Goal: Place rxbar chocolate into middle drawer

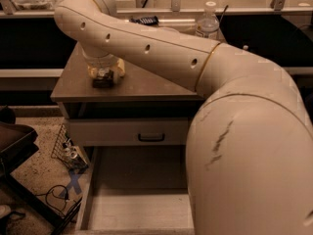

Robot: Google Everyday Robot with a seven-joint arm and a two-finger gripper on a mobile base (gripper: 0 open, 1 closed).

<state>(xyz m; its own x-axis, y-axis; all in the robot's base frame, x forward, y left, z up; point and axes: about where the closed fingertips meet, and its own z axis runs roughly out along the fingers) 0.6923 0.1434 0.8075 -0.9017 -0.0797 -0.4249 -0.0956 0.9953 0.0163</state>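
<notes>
My gripper point(104, 76) points down at the left part of the brown cabinet top point(146, 82), at the end of the long white arm. A small dark bar with pale marks, the rxbar chocolate point(102, 81), lies right at the gripper's tip on the top. I cannot tell whether it is held. The middle drawer point(139, 204) is pulled out low in front, with a pale bare floor and thin side walls. Its right part is hidden behind the arm's big white body.
A shut drawer front with a dark handle point(150, 137) sits above the open drawer. A water bottle point(208, 21) and a black object point(145, 19) stand at the back of the top. A wire basket point(71, 151) and cables lie on the floor at the left.
</notes>
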